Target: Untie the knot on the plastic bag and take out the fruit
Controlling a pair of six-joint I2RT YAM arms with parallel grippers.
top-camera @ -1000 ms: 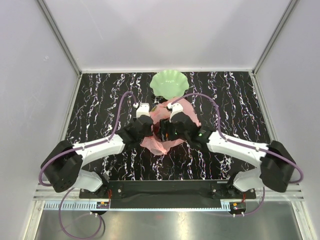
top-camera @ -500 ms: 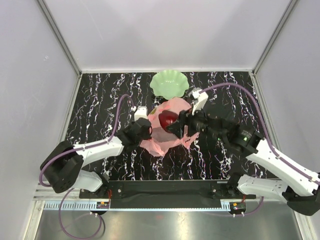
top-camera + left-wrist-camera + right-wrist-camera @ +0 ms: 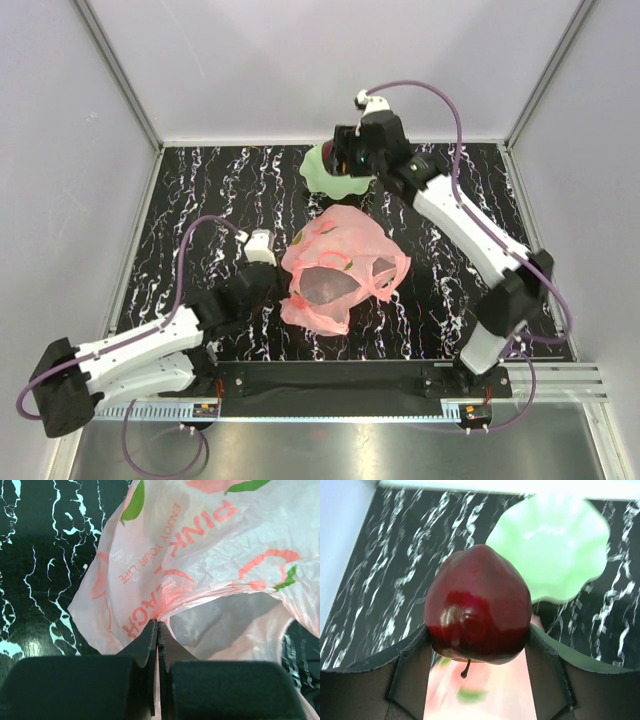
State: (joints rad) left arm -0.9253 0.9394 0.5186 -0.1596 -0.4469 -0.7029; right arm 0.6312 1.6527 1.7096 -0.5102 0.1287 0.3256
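The pink plastic bag [image 3: 340, 262] lies open in the middle of the table, its mouth gaping toward the near side. My left gripper [image 3: 280, 292] is shut on a fold of the bag's near-left edge [image 3: 165, 597]; the fingertips [image 3: 151, 630] pinch thin plastic. My right gripper [image 3: 338, 160] is shut on the dark red apple [image 3: 477, 605], stem down, and holds it in the air above the near-left rim of the green dish [image 3: 555, 550]. The bag shows blurred below it [image 3: 485, 690]. No other fruit shows clearly; the bag's inside is dim.
The green scalloped dish [image 3: 322, 178] stands at the back centre, partly hidden by the right gripper. The black marbled table [image 3: 200, 190] is walled by white panels on three sides. The right arm stretches diagonally over the table's right half.
My right gripper has lifted the apple out of the bag and carried it back over the green dish. My left gripper has drawn toward the near left, still holding the bag's edge.
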